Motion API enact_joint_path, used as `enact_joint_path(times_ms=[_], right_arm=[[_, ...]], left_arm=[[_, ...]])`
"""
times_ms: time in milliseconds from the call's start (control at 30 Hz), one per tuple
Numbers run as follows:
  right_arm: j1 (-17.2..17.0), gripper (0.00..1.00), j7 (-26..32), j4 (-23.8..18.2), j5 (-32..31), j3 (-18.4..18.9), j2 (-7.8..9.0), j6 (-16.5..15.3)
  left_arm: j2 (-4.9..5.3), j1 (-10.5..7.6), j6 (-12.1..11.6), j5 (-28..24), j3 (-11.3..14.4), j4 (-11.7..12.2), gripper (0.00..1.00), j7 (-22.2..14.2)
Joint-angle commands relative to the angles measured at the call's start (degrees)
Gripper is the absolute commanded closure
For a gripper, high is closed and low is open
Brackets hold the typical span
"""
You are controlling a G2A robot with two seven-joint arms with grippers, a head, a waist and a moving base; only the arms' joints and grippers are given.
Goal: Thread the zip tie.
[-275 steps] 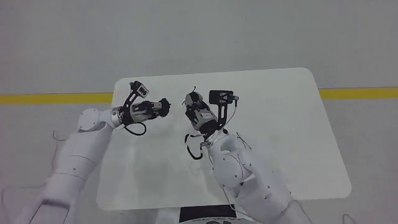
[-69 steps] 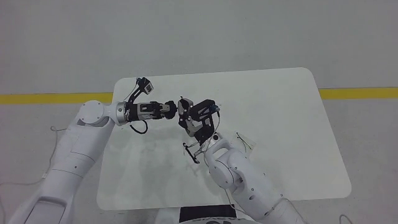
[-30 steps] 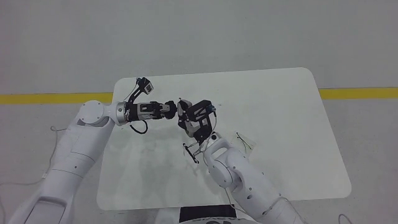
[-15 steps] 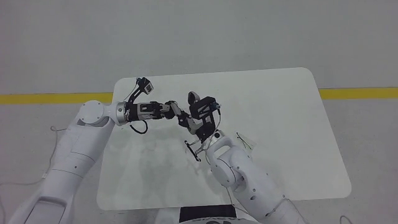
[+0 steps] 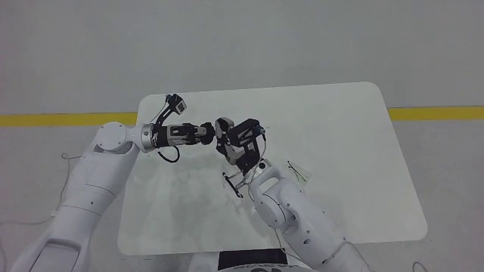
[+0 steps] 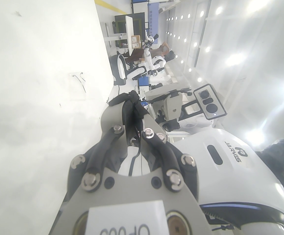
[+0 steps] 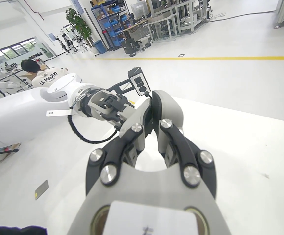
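Above the table's left-middle, my left gripper (image 5: 207, 133) and right gripper (image 5: 220, 137) meet tip to tip. In the left wrist view the left gripper (image 6: 132, 103) is shut, black pads pressed together. A thin black strand, the zip tie (image 6: 135, 151), runs back between its fingers toward the palm. The right gripper (image 7: 152, 103) is shut too, its pads touching. Whether it pinches the tie is hidden. Just beyond its tips is the left gripper (image 7: 117, 117).
The white table (image 5: 340, 121) has rounded corners and bare room to the right and front. A thin dark wiry piece (image 5: 297, 171) lies on it beside the right arm, also seen from the left wrist (image 6: 80, 80). A black cable loop (image 5: 233, 183) hangs under the right wrist.
Half a second ago the right gripper stood back from the left with its fingers apart. It has come back against the left gripper's tips and shut. The left arm has kept still.
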Motion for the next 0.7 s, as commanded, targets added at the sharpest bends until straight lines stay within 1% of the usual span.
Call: enact_joint_path(times_ms=[0, 200, 467, 667], right_arm=[[0.0, 1.00, 0.0, 0.2, 0.0, -0.1, -0.03, -0.1], [0.0, 1.00, -0.2, 1.1, -0.4, -0.5, -0.14, -0.1], [0.2, 1.00, -0.9, 2.1, -1.4, -1.2, -0.45, 1.6], [0.0, 1.00, -1.0, 2.3, -1.8, -1.3, -0.53, 1.9]], left_arm=[[0.00, 0.00, 0.0, 0.0, 0.0, 0.0, 1.00, 0.0], [0.00, 0.00, 0.0, 0.0, 0.0, 0.0, 1.00, 0.0], [0.00, 0.00, 0.0, 0.0, 0.0, 0.0, 1.00, 0.0], [0.00, 0.00, 0.0, 0.0, 0.0, 0.0, 1.00, 0.0]])
